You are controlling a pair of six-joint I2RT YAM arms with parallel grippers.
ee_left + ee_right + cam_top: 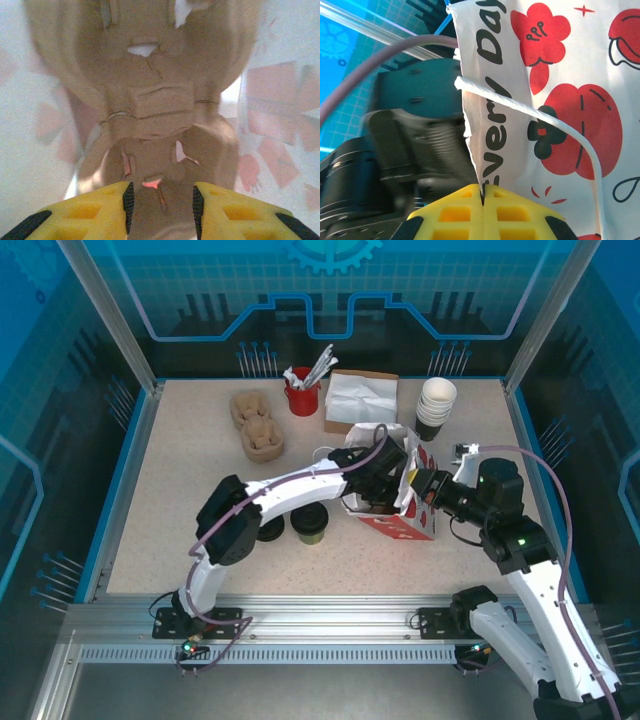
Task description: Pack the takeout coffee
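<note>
Pulp carrier [160, 100] is already down inside the bag [405, 525]; that part of the packing looks done or nearly so. Coffee [311, 528] is not yet packed: it stands lidded and upright on the table [170, 530], outside the bag, back along the left arm from its gripper and on that gripper's left. What remains, by my reading, is to fetch the coffee and seat it in a carrier well.

Left gripper [161, 210]: inside the bag, jaws partly apart, with nothing between them and the carrier beyond the fingertips. Neither pad appears to touch it, so I judge it released.

Right gripper [483, 200]: fingers pressed together on the bag's paper rim, just beside the cord handle [545, 117], holding the mouth open.
</note>
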